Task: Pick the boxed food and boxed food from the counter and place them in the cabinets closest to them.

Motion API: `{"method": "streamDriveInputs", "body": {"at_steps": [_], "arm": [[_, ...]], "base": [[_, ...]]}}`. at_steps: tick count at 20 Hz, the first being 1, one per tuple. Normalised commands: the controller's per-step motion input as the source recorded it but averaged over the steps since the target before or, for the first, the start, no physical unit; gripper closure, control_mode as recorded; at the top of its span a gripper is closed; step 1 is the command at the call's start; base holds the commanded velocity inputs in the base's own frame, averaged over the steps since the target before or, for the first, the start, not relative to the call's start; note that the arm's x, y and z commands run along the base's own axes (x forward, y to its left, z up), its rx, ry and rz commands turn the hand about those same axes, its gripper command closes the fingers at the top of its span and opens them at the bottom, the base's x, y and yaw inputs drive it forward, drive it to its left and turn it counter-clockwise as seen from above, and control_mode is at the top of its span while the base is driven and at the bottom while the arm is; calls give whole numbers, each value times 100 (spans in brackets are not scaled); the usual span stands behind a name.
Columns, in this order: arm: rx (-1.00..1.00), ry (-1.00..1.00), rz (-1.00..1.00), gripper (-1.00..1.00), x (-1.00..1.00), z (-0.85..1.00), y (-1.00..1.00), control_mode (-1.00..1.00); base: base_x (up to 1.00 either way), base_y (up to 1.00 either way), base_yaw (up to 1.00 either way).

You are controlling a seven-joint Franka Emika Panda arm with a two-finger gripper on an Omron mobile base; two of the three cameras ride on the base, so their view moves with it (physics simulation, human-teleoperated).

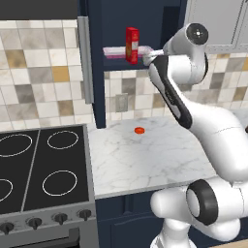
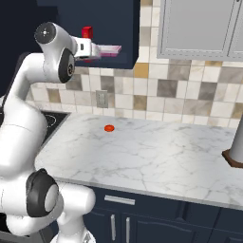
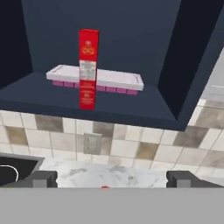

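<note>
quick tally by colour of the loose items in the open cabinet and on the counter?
Red: 2, the red box standing in the cabinet, and the small red disc on the counter.
Pink-and-white: 1, the flat tray behind the box.
Total: 3

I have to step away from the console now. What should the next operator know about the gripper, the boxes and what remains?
Gripper: open, empty, facing the open navy cabinet.
Red boxed food: upright on the cabinet floor, in front of a flat white and pink package, free of the fingers.
Done: the red box is in the cabinet.
Left: the second box, which I cannot see from here. The marble counter shows a small red-orange round object, and a grey item at the right edge of the right base view.
</note>
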Motion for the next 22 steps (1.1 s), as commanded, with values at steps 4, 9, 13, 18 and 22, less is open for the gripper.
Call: {"method": "streamDriveInputs", "body": {"at_steps": [4,9,13,18,22], "arm": [[0,-13,0,-100,-100,-32,-31,-100],[0,-14,0,-100,-100,-31,-34,-100],[0,-12,-1,-100,-100,-36,-30,-100],[-2,-11,0,-100,-100,-52,-24,-100],[0,-14,0,-100,-92,-37,-36,-100]], "base": [[0,0,0],[0,0,0],[0,0,0],[0,0,0],[0,0,0]]}}
